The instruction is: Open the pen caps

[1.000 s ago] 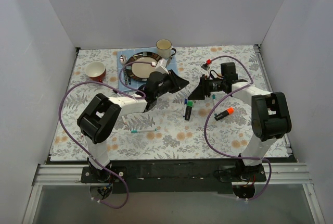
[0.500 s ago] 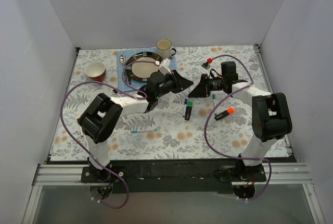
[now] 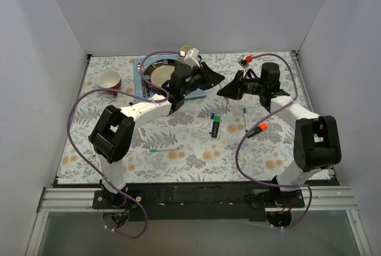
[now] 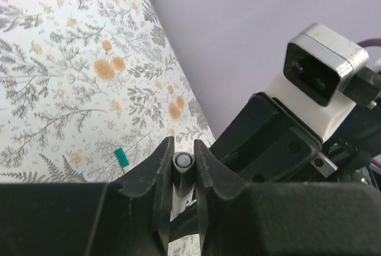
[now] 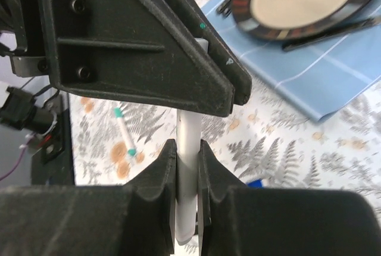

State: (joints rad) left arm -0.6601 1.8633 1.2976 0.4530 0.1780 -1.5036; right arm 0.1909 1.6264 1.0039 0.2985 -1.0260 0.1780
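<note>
**Slim white-barrelled pen** point(image 5: 190, 128): raised off the flower-printed tabletop point(image 3: 196, 161) at far centre, spanning both claws. Cap state cannot be told.

**Left claw** point(image 4: 183, 169): narrow, pinching one end of the pen, whose round tip shows between the fingers.

**Right claw** point(image 5: 189, 166): narrow, clamped on the barrel just beside the left claw.

**Lying on the tabletop, nearer:**
- short black marker with a green cap point(image 3: 215, 127), centre
- black marker with an orange end point(image 3: 256, 129), right
- white pen with teal ends point(image 3: 164, 148), left

**Far left:** dark-rimmed plate point(image 5: 256, 18) on a blue cloth point(image 5: 309, 83).
</note>
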